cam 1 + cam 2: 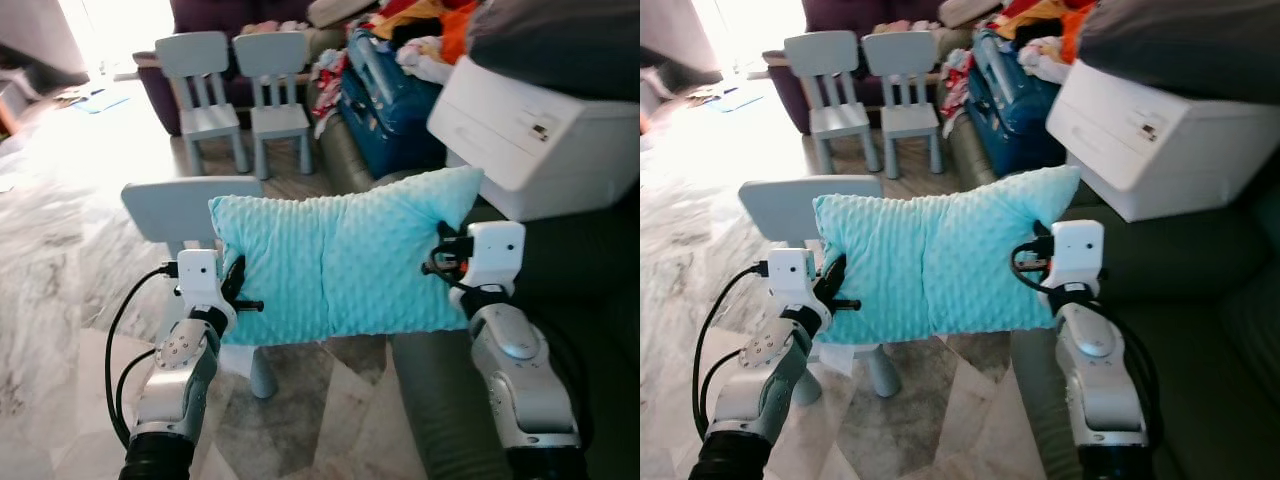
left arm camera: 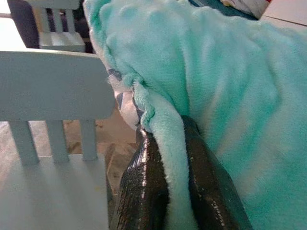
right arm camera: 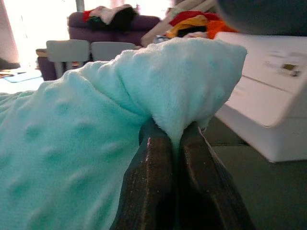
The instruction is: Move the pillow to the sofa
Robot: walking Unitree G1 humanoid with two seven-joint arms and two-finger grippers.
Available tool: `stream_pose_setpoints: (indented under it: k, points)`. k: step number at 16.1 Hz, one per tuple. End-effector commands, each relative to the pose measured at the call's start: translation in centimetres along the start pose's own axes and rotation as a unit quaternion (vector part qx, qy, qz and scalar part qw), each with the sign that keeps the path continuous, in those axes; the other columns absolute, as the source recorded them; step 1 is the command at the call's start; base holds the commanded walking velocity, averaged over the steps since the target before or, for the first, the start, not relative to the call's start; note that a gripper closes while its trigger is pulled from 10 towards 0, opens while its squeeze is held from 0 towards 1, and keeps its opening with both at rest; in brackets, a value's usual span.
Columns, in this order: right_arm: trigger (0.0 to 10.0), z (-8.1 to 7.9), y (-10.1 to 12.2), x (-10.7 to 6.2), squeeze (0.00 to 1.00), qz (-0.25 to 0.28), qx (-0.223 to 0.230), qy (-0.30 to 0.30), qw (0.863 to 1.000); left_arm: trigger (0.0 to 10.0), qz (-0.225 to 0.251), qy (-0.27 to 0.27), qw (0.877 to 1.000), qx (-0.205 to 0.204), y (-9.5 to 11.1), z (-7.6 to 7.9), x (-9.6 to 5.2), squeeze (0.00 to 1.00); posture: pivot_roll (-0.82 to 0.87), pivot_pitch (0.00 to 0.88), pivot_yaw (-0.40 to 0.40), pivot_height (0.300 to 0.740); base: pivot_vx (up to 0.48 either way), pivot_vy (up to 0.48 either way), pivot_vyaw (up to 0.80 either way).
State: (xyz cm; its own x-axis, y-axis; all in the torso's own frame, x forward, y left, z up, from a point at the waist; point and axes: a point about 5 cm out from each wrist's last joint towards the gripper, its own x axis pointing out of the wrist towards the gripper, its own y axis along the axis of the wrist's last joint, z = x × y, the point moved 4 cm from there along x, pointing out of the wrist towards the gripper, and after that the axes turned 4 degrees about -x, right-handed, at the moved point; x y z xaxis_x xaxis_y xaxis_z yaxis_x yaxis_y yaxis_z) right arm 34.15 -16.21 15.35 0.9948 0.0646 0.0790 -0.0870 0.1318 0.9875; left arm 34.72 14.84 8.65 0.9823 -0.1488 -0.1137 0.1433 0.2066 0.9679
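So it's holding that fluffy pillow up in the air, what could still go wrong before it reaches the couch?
Each gripper, left and right, pinches just a thin fold of the pillow, so the fabric might slip out. The white box sits on the sofa close to the pillow's corner and could snag it. The grey chair below may catch the lower edge.

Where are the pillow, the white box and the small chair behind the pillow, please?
pillow (image 1: 335,265), left eye view, middle of its front face.
white box (image 1: 530,130), left eye view, its slanted front side.
chair (image 1: 165,208), left eye view, its backrest.
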Motion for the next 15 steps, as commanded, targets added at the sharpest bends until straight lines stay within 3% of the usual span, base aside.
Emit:
stream_pose_setpoints:
  k: [1, 9, 15]
  points:
    - [10.0, 0.07, 0.67, 0.2, 0.0, 0.011, 0.001, -0.002, 1.0, 10.0, 0.011, 0.004, 1.0, 0.01, 0.75, -0.16, 0.32, 0.0, -0.2, 0.003, 0.029, 0.74, 0.0, 0.0, -0.8]
    - [10.0, -0.3, 0.8, 0.11, 0.0, 0.016, 0.005, 0.001, 1.0, 10.0, 0.012, 0.008, 1.0, 0.011, 0.84, -0.37, 0.44, 0.0, -0.2, 0.005, 0.031, 0.74, 0.0, 0.0, -0.78]
    - [10.0, -0.52, 0.93, 0.17, 0.0, 0.019, 0.001, 0.007, 1.0, 10.0, 0.009, 0.005, 1.0, 0.007, 0.67, -0.29, 0.42, 0.0, -0.2, 0.001, 0.027, 0.74, 0.0, 0.321, 0.0]
